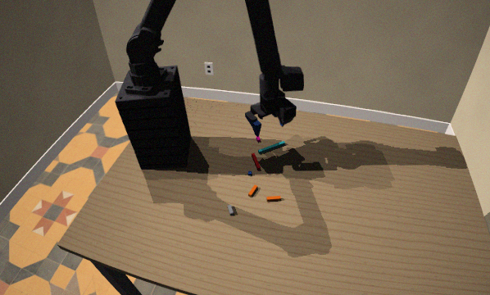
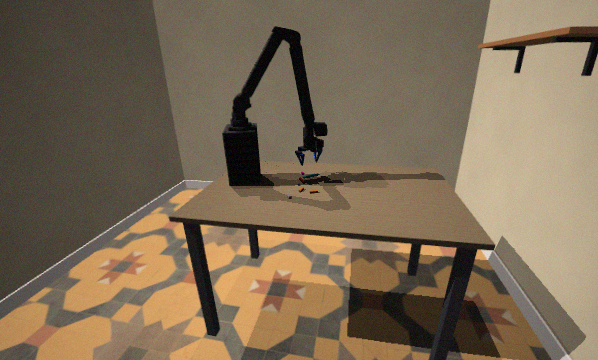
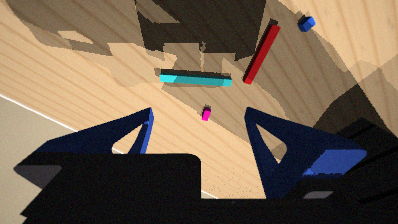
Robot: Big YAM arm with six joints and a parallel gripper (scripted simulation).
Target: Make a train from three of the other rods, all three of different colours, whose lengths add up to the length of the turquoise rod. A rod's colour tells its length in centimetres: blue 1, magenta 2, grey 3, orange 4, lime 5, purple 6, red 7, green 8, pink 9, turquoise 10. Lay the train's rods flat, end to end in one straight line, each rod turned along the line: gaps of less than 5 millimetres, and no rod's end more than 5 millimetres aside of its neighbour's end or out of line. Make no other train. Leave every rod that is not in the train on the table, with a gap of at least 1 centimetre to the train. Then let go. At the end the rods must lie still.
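My gripper is open and empty above the table. The small magenta rod lies below, between the fingertips as the wrist view shows it. The turquoise rod lies beside it. The red rod lies at an angle near one turquoise end, apart from it. The small blue rod lies past the red one. One orange rod lies slanted, another orange rod lies to its right. The grey rod lies nearest the front. No rods are joined.
The black base block of the arm stands on the left of the table. The arm's shadow falls across several rods. A wall stands behind the table, and a shelf hangs on the right wall.
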